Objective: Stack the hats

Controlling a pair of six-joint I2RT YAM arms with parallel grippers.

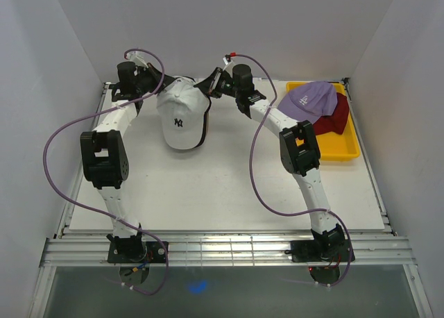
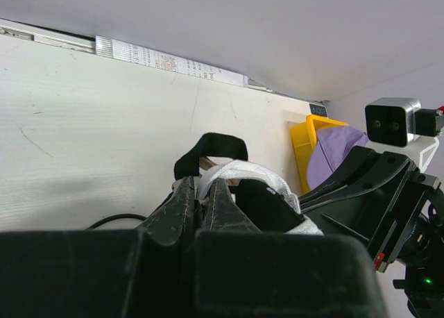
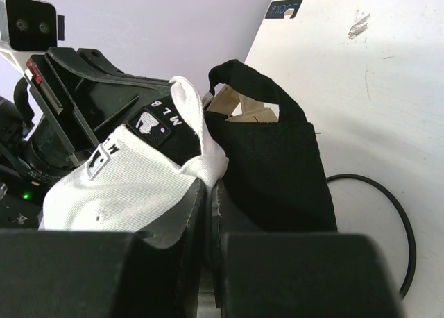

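metal rails [image 1: 229, 249] edge a walled white table [image 1: 208, 193] with hats [image 1: 182, 116].

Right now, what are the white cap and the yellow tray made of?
The white cap looks like matte woven fabric: soft creases, a seamed crown, a stitched-looking logo. The yellow tray is probably moulded plastic with a smooth finish: rigid straight rim, uniform colour.

L end effector [image 1: 157, 86] & R end effector [image 1: 210, 83] clamped shut, seemingly facing inward
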